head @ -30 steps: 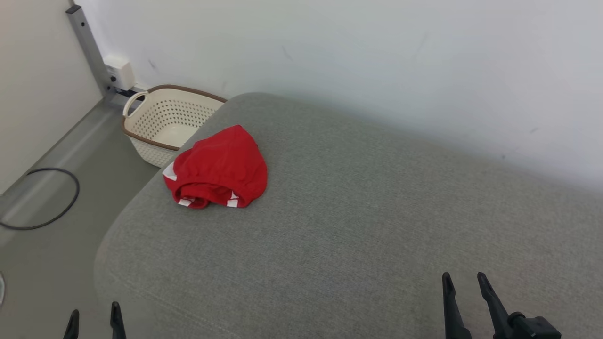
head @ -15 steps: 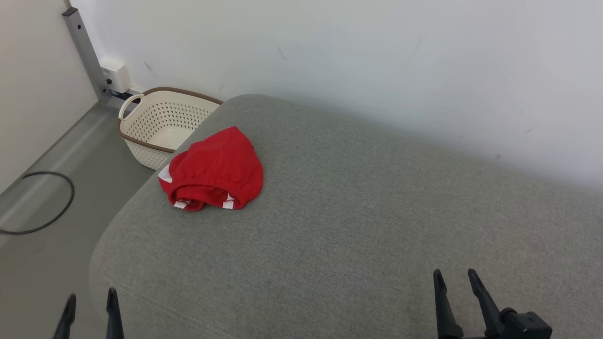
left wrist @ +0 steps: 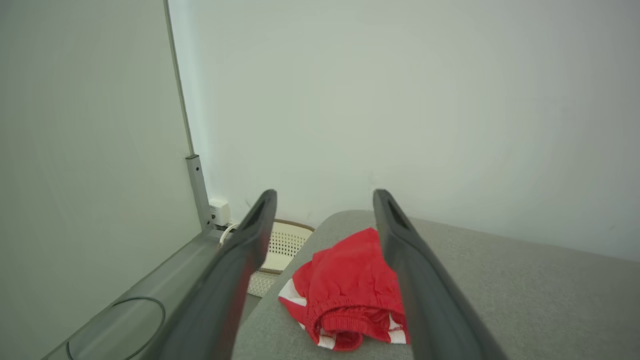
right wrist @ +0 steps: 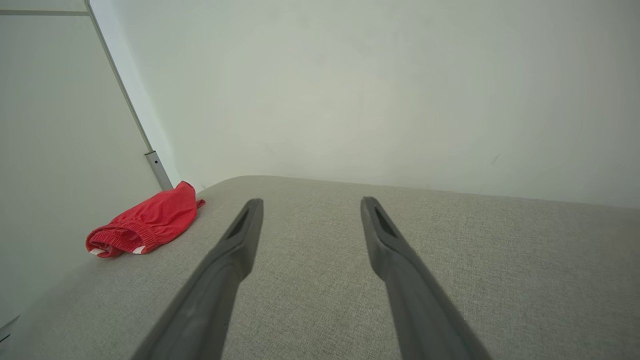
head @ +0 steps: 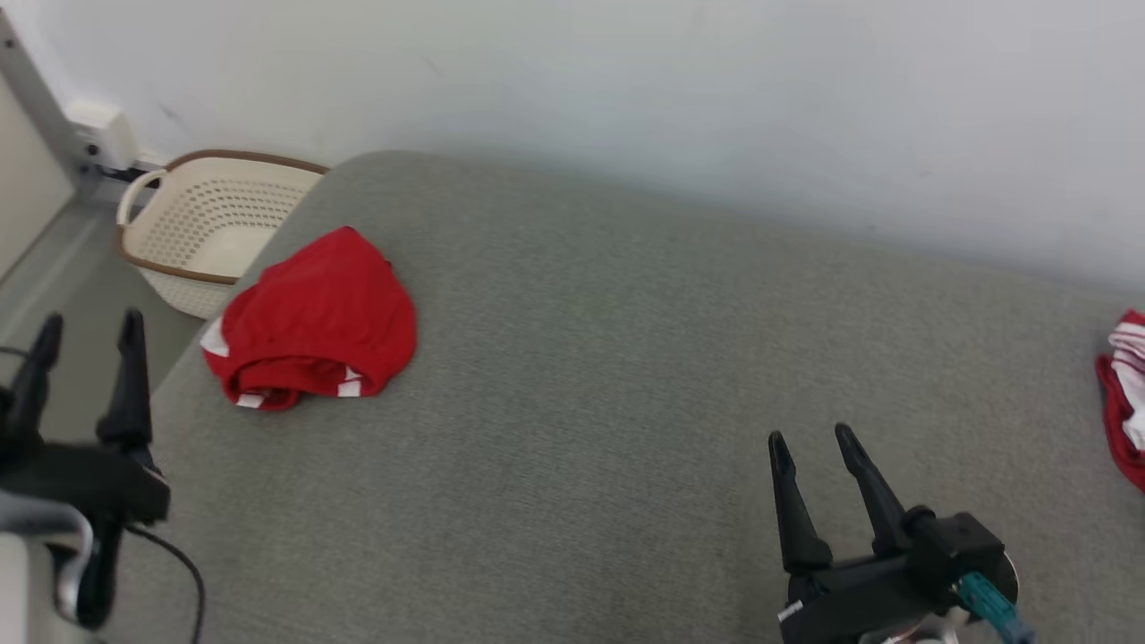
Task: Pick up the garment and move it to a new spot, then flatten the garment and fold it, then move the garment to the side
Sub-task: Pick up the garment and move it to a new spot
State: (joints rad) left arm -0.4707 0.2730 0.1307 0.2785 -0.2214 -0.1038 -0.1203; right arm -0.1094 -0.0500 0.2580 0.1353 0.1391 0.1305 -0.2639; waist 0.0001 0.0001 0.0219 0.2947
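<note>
We see the red garment [head: 313, 322] lying bunched on the left part of the grey cushioned surface [head: 626, 358], near its left edge and just beside the cream perforated basket [head: 192, 219] that stands on the floor beyond that corner. It looks like a pair of shorts with white trim. Its long axis runs from the near side of the surface towards the wall, leaning a little to the right in the head view. The gathered elastic opening with the white patches faces us, and the narrower, rounded end points away towards the wall.

Our left gripper [head: 89, 326] hangs off the left edge of the surface, near the garment but not touching it, its jaws spread apart and holding nothing; in the left wrist view the garment lies between and beyond the two fingers. Our right gripper [head: 811, 436] hovers over the bare near-right part of the surface, well apart from the garment, its jaws likewise spread wide and empty.

Another red and white cloth [head: 1123, 402] lies at the far right edge.
</note>
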